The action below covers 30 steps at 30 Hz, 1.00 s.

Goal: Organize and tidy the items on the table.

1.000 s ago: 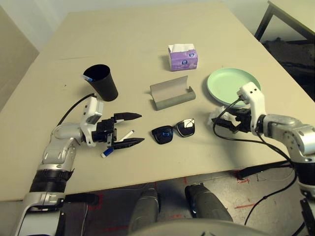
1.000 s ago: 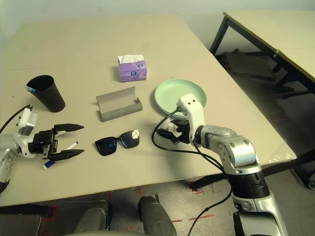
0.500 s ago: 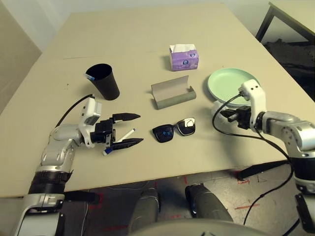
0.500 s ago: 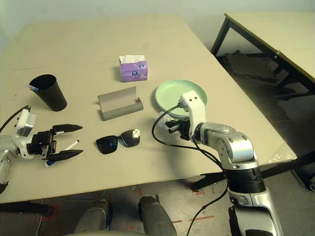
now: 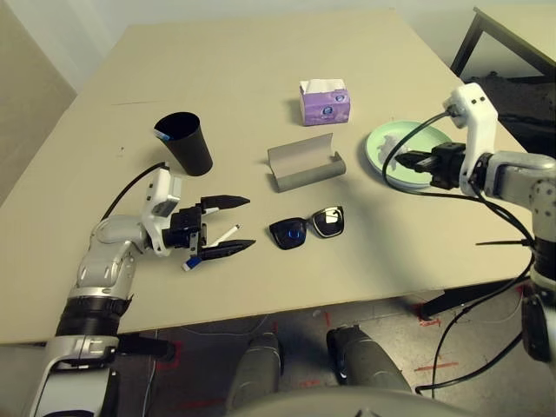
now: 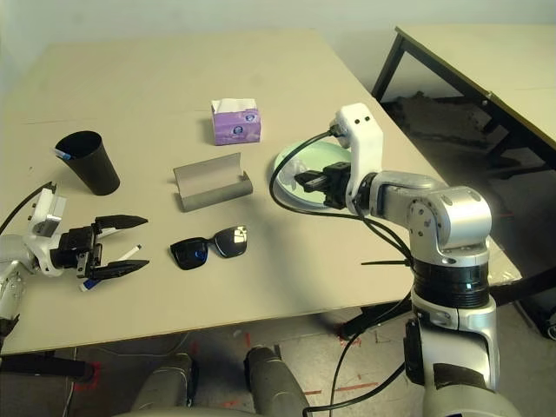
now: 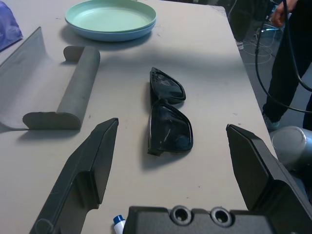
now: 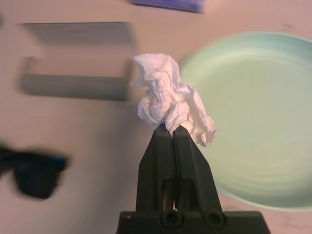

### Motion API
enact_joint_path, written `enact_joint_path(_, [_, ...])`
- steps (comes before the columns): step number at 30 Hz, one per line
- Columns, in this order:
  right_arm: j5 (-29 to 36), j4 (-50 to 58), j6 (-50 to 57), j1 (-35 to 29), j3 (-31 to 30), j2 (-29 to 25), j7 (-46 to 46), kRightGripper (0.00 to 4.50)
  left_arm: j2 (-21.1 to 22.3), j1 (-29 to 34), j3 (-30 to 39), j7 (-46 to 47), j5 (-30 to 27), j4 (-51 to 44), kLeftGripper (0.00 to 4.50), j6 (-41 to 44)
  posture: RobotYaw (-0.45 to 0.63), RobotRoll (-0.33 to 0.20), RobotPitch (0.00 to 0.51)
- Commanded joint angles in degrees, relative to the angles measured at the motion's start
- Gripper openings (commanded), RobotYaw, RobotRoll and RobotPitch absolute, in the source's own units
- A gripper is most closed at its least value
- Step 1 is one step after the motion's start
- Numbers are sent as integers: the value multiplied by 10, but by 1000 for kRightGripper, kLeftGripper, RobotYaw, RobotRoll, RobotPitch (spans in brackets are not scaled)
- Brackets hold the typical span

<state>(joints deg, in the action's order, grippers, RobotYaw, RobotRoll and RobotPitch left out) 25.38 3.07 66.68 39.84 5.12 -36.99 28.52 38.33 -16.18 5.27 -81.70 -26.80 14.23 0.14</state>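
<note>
White crumpled tissue (image 8: 170,107) is pinched at the tips of the right gripper (image 8: 171,130), whose two black fingers are pressed flat together on its lower edge; the wad stands up past the fingertips, clear of the table (image 5: 261,69). In the head views this gripper (image 6: 306,183) hangs above the near-left rim of the green plate (image 6: 334,161), pointing toward nine o'clock.

Deciding relation: the plate lies directly beneath and toward three o'clock of the pinched tissue. From the wrist camera the plate's bowl (image 8: 263,117) opens just beside the wad, with the rim passing under the fingers. Judgement: if the tissue is meant for the plate, a short carry toward three o'clock and a lowering would bring it over the bowl. The right arm is the only arm near it.

The left gripper (image 5: 221,224) rests low over the table at the eight o'clock side of the scene, fingers spread wide and holding nothing, pointing toward three o'clock. A white marker (image 5: 224,236) lies between its fingers, long axis roughly along the gripper's own line. The black sunglasses (image 5: 307,228) lie just past the fingertips at three o'clock, long axis roughly along the gripper's line. The grey glasses case (image 5: 304,163) sits open at twelve o'clock of the sunglasses. The black cup (image 5: 184,143) stands upright at twelve o'clock of the left gripper, with something blue-tipped at its rim. The purple tissue box (image 5: 324,102) stands beyond the case.
</note>
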Motion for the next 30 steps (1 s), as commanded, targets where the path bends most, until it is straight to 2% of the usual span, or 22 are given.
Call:
enact_joint_path(1, [-28, -42, -19, 27, -14, 4, -16, 39, -3, -12, -2, 16, 13, 13, 4500, -5, -49, 0, 109])
enact_joint_path(5, [-63, -80, -37, 46, -34, 7, -31, 39, -6, -20, -8, 39, 24, 11, 4500, -4, -43, 0, 111])
enact_joint_path(15, [-86, -107, -53, 46, -31, 24, -41, 39, -17, -41, -6, 93, 22, -23, 4500, 29, -42, 0, 111])
enact_joint_path(30, [-116, -137, -88, 37, -30, 40, -59, 39, -11, -28, -3, 94, 20, -34, 4500, 31, -32, 0, 111])
